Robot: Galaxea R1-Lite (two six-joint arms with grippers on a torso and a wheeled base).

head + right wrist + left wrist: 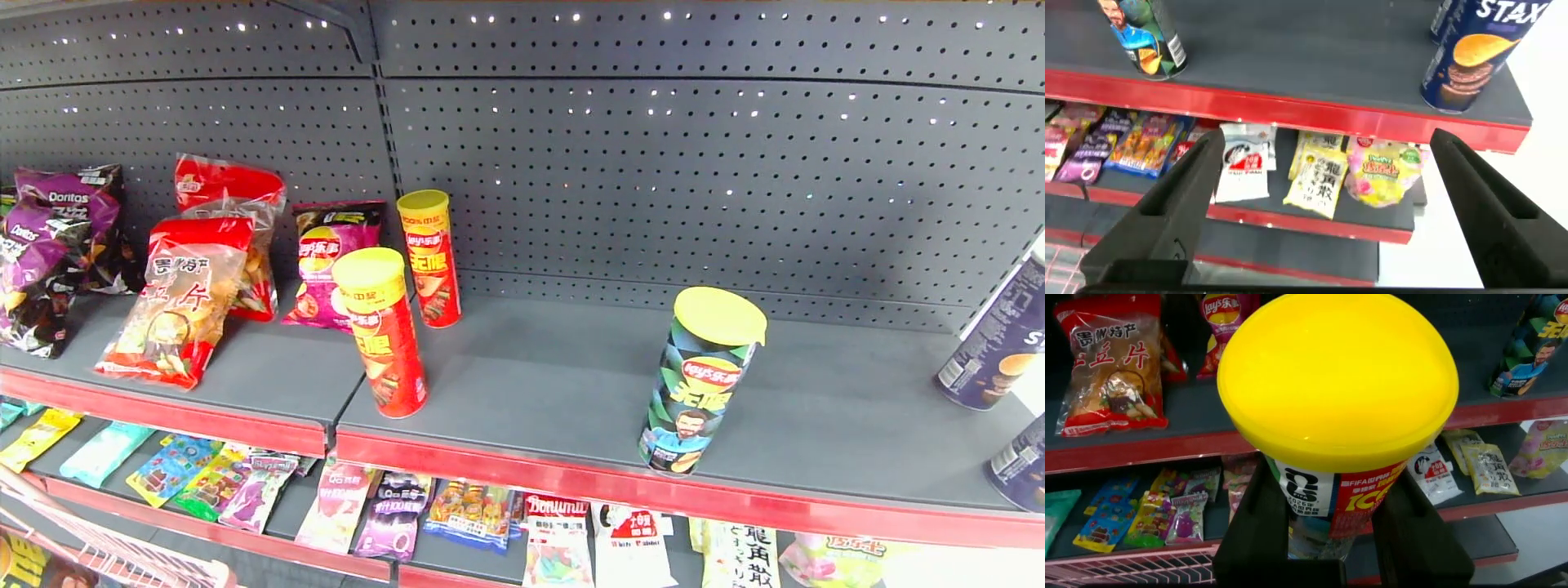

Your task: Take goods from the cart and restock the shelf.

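Nearest the head camera, the wire corner of the cart (98, 551) sat low on the robot's left, and beyond it ran the grey shelf (563, 384), where two red cans (382, 335) stood upright left of the middle, a green can (702, 380) stood upright near the front lip, and blue cans (992, 343) leaned at the far right; between the front red can and the green can lay a bare stretch of board. Seen from the left wrist, the left gripper (1335, 527) was clamped on the body of a yellow-lidded can (1337, 376), lid uppermost and long axis roughly upright, with the shelf straight ahead of it and the lid about level with the board; a red bag (1114, 363) showed to one side of the lid and the green can to the other. So the placing looked to be the left arm's job: forward, and probably upward, so the base would pass over the red lip. Seen from the right wrist, the right gripper (1327, 163) hung spread wide and empty before the shelf's red edge, with packets lying on a lower shelf beneath it
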